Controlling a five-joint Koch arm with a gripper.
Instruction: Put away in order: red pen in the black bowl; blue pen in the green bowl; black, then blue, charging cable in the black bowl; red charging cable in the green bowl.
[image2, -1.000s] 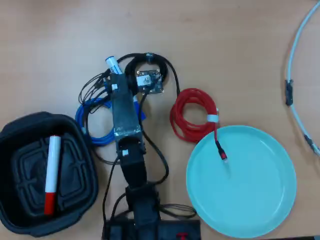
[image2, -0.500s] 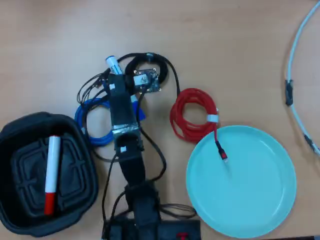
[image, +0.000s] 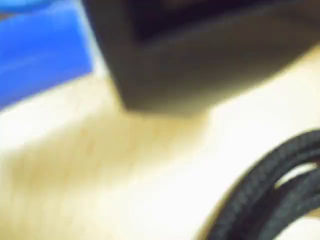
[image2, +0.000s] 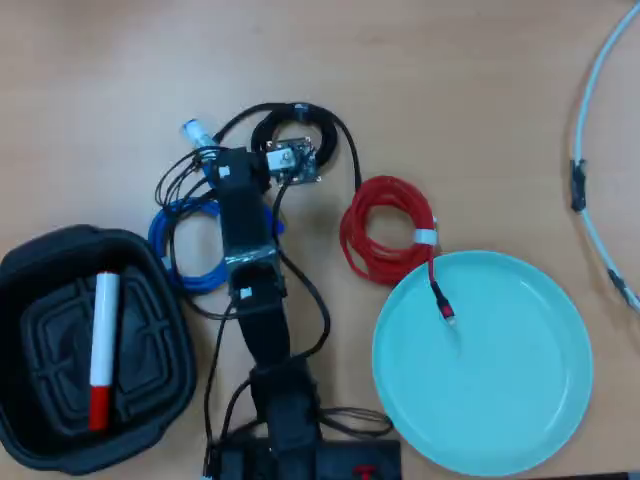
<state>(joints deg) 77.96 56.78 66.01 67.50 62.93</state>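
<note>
Now reaching out from the near edge of the counter (image2: 450, 60), with the tool (image2: 216, 160) angling toward the far left among a tangle of leads. Not showing the jaws clearly in either view, so not telling whether spread or pressed together: arm body covering them from overhead, wrist view blurring into a dark block and a blue mass. Sticking out just beyond the tool on its far-left side, the blue pen (image2: 194, 133), white end outward. Probably being taken by the barrel, judging by how closely it lines up with the tool, though not confirming contact.

Lying just right of the tool, the black charging cable (image2: 322, 135), coiled, and looming as a braided strand in the wrist view (image: 260, 200). Sitting under and left of the arm, the blue charging cable (image2: 185, 250), looped loosely. Resting farther right, well clear of the arm, the red charging cable (image2: 385, 232), with its plug end trailing over the rim into the green bowl (image2: 520, 390).

Waiting at the near right, that green bowl, otherwise bare and likely meant for the blue pen next. Sitting at the near left, the black bowl (image2: 20, 275), already holding the red pen (image2: 100, 345), so treating step one as done.
</note>
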